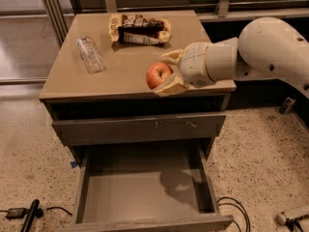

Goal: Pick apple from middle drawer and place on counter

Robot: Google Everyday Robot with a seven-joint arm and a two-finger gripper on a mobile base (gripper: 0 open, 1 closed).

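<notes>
End effector over counter, one apple clasped

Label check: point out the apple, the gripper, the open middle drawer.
Small round red apple (157, 75): camera view, skin centre.
White two-finger gripper (162, 74): camera view, between its fingers (170, 87), around the apple, over tan counter (125, 66).
Grey-brown wooden middle drawer (145, 192): camera view, bare floor.

Glossy white arm, bulbous, narrowing to a segmented wrist. Its tan-fingered claw hangs over the surface front edge.
</notes>
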